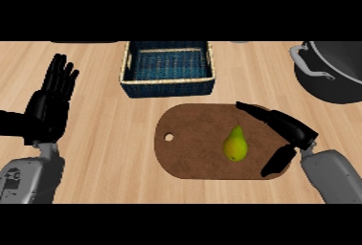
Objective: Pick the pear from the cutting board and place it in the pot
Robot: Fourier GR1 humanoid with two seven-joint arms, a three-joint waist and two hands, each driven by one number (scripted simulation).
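- The right hand (286,136) sits over the right end of the cutting board (194,139), near the tabletop's (106,143) front edge. Its fingers spread wide toward the board's far right corner and its thumb points toward the front, so it holds nothing; I judge that it is opened this way to take the fruit from the right.
- The pear (235,143) lies on the board just left of that hand, right of the board's middle, stem end toward the far edge. It looks apart from the hand, inside the gap between fingers and thumb.
- The board has a small hole near its left edge, and the pear is the only thing on it.
- The left hand (50,103) rests open, fingers up, near the tabletop's left edge, well apart from the board.
- A blue basket (134,88) with a pale rim stands just beyond the board, toward the far edge; nothing shows inside it.
- The pot (332,86), dark with a grey handle on its left side, sits at the far right corner, partly out of view; its visible inside looks empty, so the placing is not yet done.
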